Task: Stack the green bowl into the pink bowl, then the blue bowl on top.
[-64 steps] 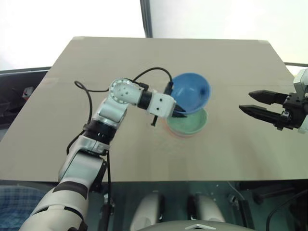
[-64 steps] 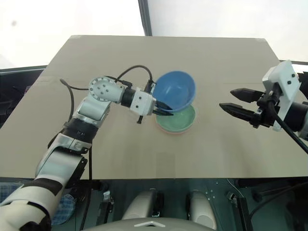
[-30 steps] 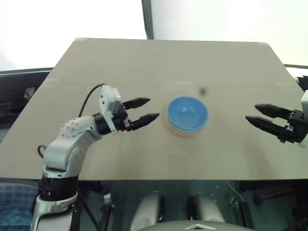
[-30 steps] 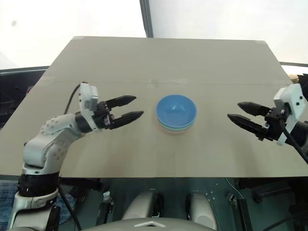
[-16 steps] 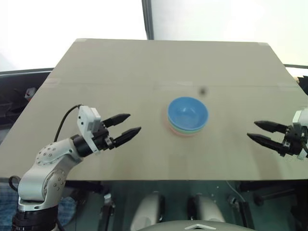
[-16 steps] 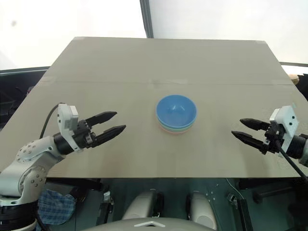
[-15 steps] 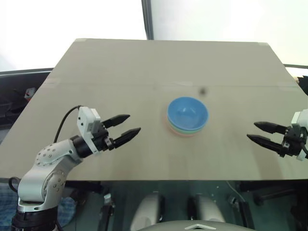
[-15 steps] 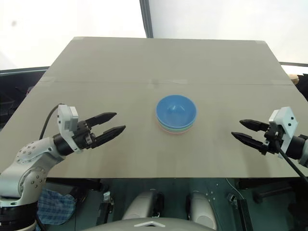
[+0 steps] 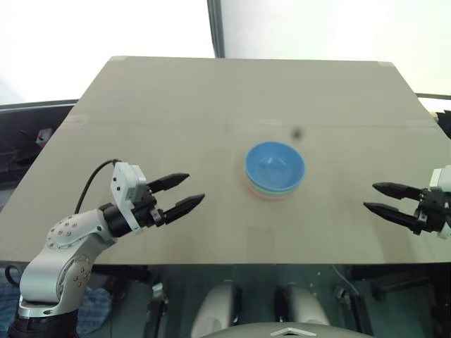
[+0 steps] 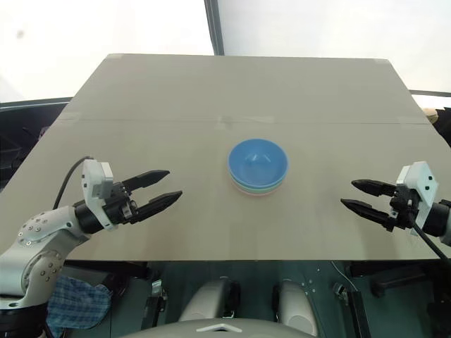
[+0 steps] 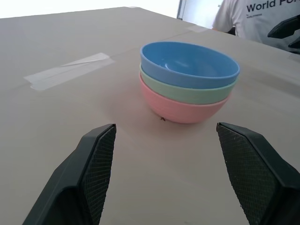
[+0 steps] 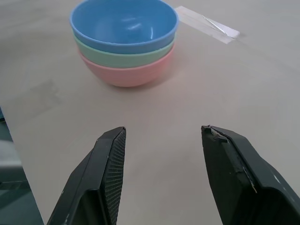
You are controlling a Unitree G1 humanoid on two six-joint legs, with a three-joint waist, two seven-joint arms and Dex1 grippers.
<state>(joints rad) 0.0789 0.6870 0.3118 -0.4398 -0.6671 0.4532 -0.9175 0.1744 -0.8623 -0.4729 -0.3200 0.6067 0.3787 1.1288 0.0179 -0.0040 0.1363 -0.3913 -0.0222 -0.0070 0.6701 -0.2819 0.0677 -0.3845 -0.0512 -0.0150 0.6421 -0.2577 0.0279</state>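
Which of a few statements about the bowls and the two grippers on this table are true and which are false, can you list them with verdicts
1. The blue bowl sits on top of the stack. True.
2. The green bowl is at the bottom, touching the table. False: the pink bowl is at the bottom, with the green one nested between pink and blue.
3. The left gripper is shut on the blue bowl. False: it is open, empty and apart from the stack.
4. The right gripper is open and holds nothing. True.
5. A strip of clear tape lies flat on the table. True.
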